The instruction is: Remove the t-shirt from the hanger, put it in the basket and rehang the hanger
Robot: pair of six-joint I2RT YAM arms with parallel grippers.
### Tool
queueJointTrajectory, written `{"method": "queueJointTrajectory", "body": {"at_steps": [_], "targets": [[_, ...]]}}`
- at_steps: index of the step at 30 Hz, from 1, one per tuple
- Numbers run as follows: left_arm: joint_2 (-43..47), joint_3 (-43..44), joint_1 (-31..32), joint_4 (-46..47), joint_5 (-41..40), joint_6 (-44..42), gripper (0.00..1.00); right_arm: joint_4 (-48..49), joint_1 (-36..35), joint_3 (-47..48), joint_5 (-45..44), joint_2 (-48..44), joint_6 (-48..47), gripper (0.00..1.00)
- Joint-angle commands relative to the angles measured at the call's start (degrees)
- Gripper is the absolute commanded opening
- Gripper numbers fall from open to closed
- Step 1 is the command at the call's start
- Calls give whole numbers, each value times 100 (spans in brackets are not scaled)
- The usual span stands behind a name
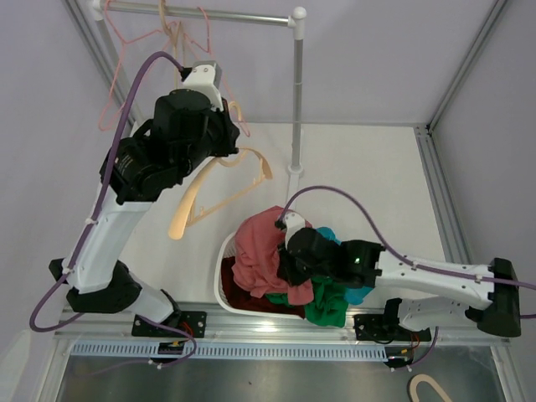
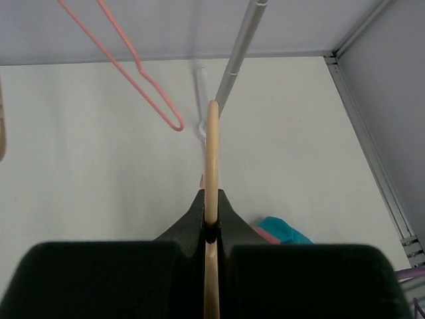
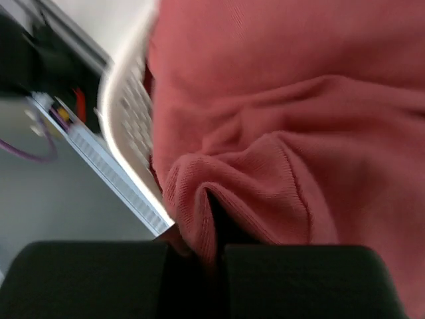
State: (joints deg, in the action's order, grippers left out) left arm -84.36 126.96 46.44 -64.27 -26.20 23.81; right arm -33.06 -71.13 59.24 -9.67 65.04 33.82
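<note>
L pincer (image 2: 211, 203) is shut tight on the tan hanger (image 2: 212, 149). The hanger's thin edge runs straight up btwn the two black fingers (image 2: 192, 216). From the top view the hanger (image 1: 219, 191) is bare & held up in the air above the tabletop (image 1: 368, 176), tilted, w/ no cloth on it.

The pink-red t-shirt (image 1: 261, 243) is off the hanger. It lies bunched on top of the white basket (image 1: 224, 270) at the near edge, partly hanging over the rim. R pincer (image 1: 289, 266) is down on it. In the R wrist view the pincer (image 3: 212, 249) is narrow, w/ a fold of the t-shirt (image 3: 285, 133) pinched in it, right by the basket rim (image 3: 129, 113).

Also in the basket: a green cloth (image 1: 327, 306), a teal cloth (image 1: 358, 293) & a dark red one (image 1: 251, 299) under the t-shirt.

At the back, thin pink wire hangers (image 1: 126, 75) hang on the rail (image 1: 218, 13), by the grey pole (image 1: 296, 92).
</note>
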Motion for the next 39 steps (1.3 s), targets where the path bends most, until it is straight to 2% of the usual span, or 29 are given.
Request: {"method": "queueJointTrajectory", "body": {"at_steps": [1,7,9,11,14,15,16,17,18,19,21,24,28,33,39], "targets": [[-238,382,120,151,430,115,1,177,-269,-386,387,105,335,0],[-616,776,120,635,738,36,1,370,-287,-949,203,194,494,1],[-994,1319,120,609,765,18,1,397,-287,-1002,176,176,528,14],[-1214,1489,120,617,617,-8,1,388,-296,-1029,150,150,564,28],[-1294,1280,120,1134,125,-148,1,318,-348,-1020,-34,27,643,51],[-1320,1148,120,1301,-42,-218,1,239,-366,-1011,-78,-17,669,56],[-1372,1147,120,1538,-479,-350,1,178,-375,-968,-201,-130,704,63],[-1469,1208,120,1575,-727,-447,1,116,-375,-932,-263,-192,722,73],[-1609,1505,120,1515,-964,-526,1,-24,-384,-889,-315,-254,722,79],[-1906,1829,120,1288,-1341,-640,1,-103,-375,-801,-455,-385,740,90],[-2058,1964,120,1172,-1502,-729,1,-332,-384,-713,-597,-517,757,99],[-1857,1361,120,1538,-1634,-746,1,-639,-384,-528,-948,-755,828,100],[-1724,603,111,2933,-1985,-1297,1,-579,-454,-545,-1370,-1368,854,100],[-2163,917,85,4491,-2495,-2737,1,-386,-577,-703,-1739,-2011,854,100],[-2506,1121,-161,6037,-2592,-3724,1,-438,-735,-809,-2056,-2381,863,99]]}}
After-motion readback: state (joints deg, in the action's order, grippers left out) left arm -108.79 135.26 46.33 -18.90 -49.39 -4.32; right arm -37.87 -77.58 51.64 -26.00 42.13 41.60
